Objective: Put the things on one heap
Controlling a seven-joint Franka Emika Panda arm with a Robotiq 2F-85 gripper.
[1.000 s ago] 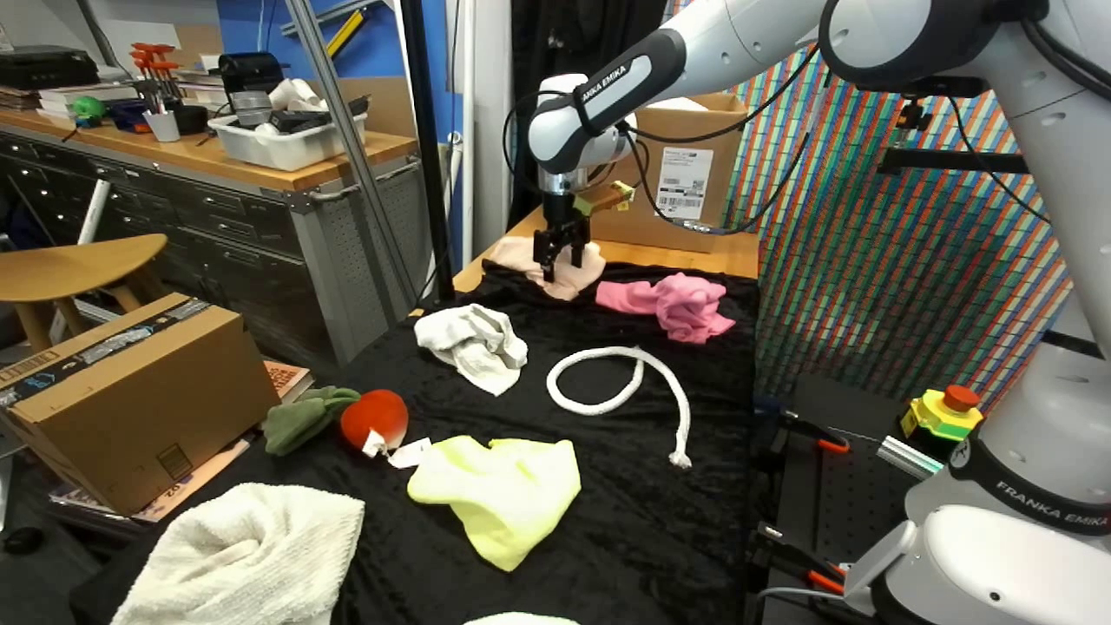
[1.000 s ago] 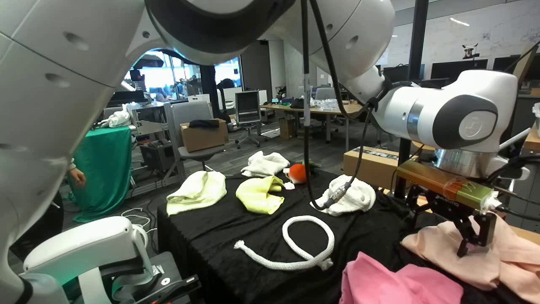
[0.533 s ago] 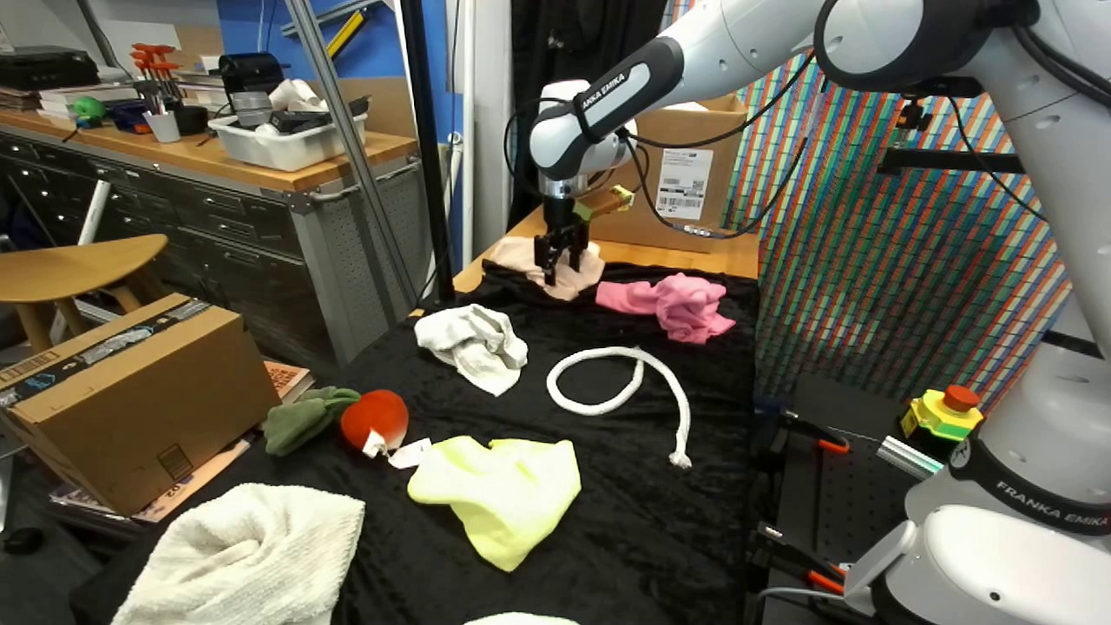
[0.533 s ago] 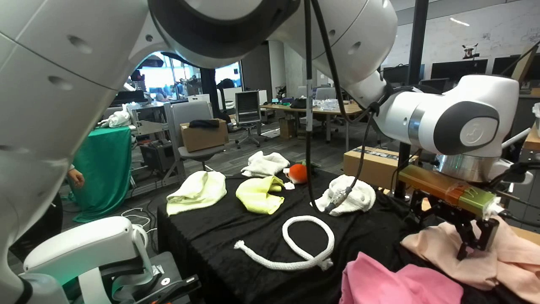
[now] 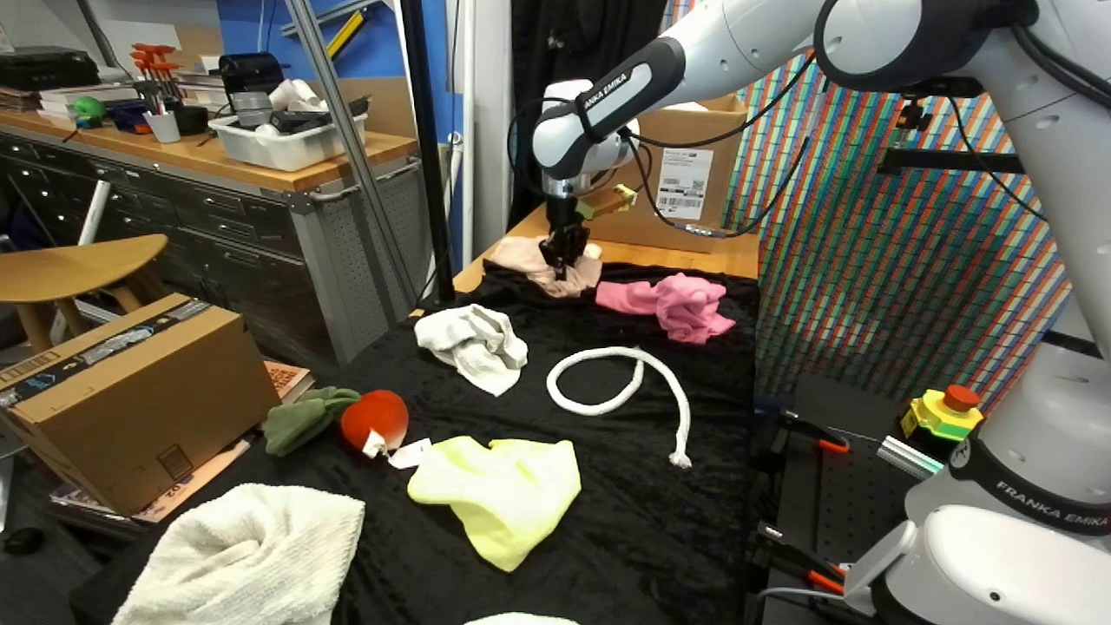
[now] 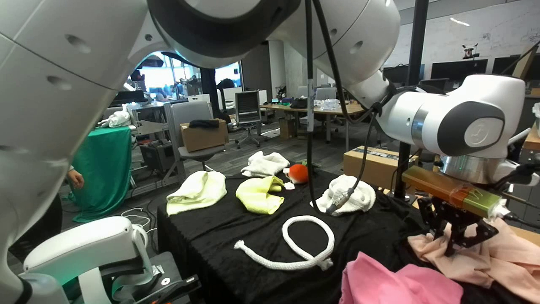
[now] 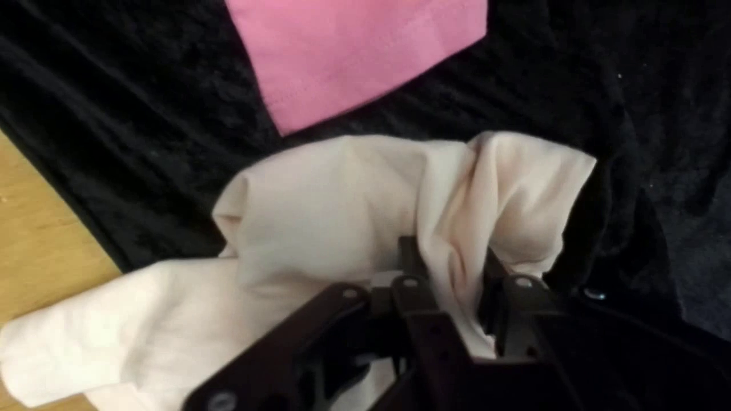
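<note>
My gripper [image 7: 451, 257] is shut on the pale peach cloth [image 7: 320, 194], whose folds are pinched upright between the fingers. In an exterior view the gripper [image 5: 560, 267] stands low at the far end of the table; most of the peach cloth [image 6: 506, 257] lies spread around it. Close by is a pink cloth [image 5: 686, 308]. Elsewhere on the black cover are a white cloth [image 5: 477, 343], a looped white rope [image 6: 287, 266], a yellow-green cloth [image 5: 503, 495], a red-green item [image 5: 375, 417], a white towel [image 5: 252, 555] and a cream cloth [image 6: 198, 192]. No heap is in view; the pieces lie apart.
A large cardboard box [image 5: 720, 191] stands behind the peach cloth. Another cardboard box [image 5: 139, 399] sits beside the table. A black post [image 5: 425, 156] rises near the table's far corner. Cables [image 6: 309, 126] hang from the arm. Bare wood [image 7: 40, 217] borders the black cover.
The fingers have come together, drawing the peach cloth into folds between them. The gripper has shifted slightly sideways. The other pieces have not moved.
</note>
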